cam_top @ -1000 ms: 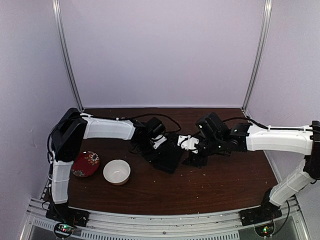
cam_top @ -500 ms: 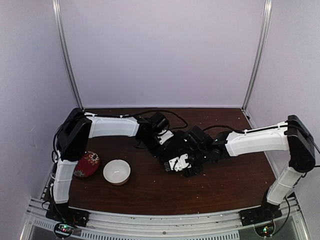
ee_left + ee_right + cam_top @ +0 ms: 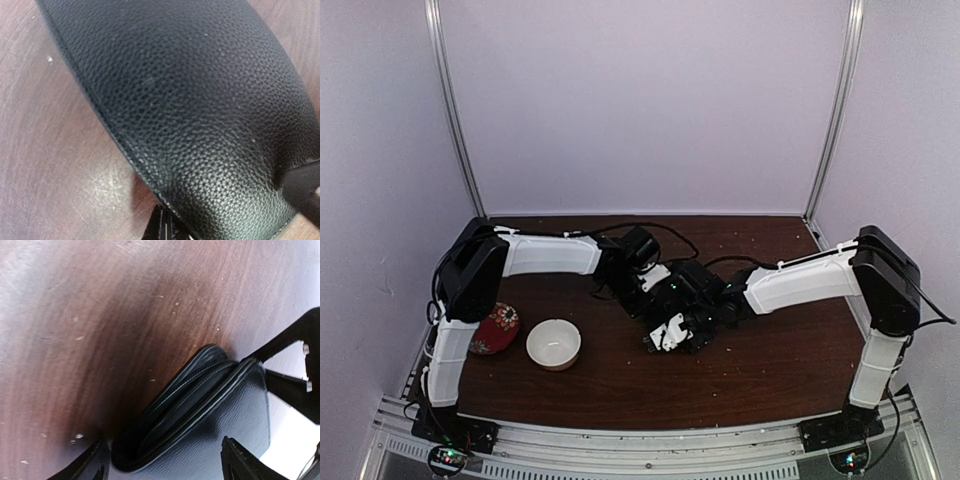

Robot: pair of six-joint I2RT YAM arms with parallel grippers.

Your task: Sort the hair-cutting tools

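A black pebbled-leather pouch [image 3: 200,100] fills the left wrist view, tilted up off the brown table. My left gripper [image 3: 167,231] is shut on the pouch's lower edge, and only a sliver of its dark fingers shows. In the top view the left gripper [image 3: 642,283] and the right gripper [image 3: 669,333] meet at the pouch [image 3: 658,308] in mid-table. The right gripper [image 3: 167,465] is open, its fingers [image 3: 244,461] standing either side of the pouch's zippered edge [image 3: 190,405] without touching it. The hair-cutting tools are out of view.
A white bowl [image 3: 554,343] and a red patterned dish [image 3: 492,328] sit at the front left of the table. Black cables [image 3: 660,232] trail behind the arms. Metal posts [image 3: 825,140] and pale walls close in the back and sides.
My right arm has swung left and nearer, from beside the pouch to its front corner, and its jaws have widened. The left gripper stays shut at the pouch.
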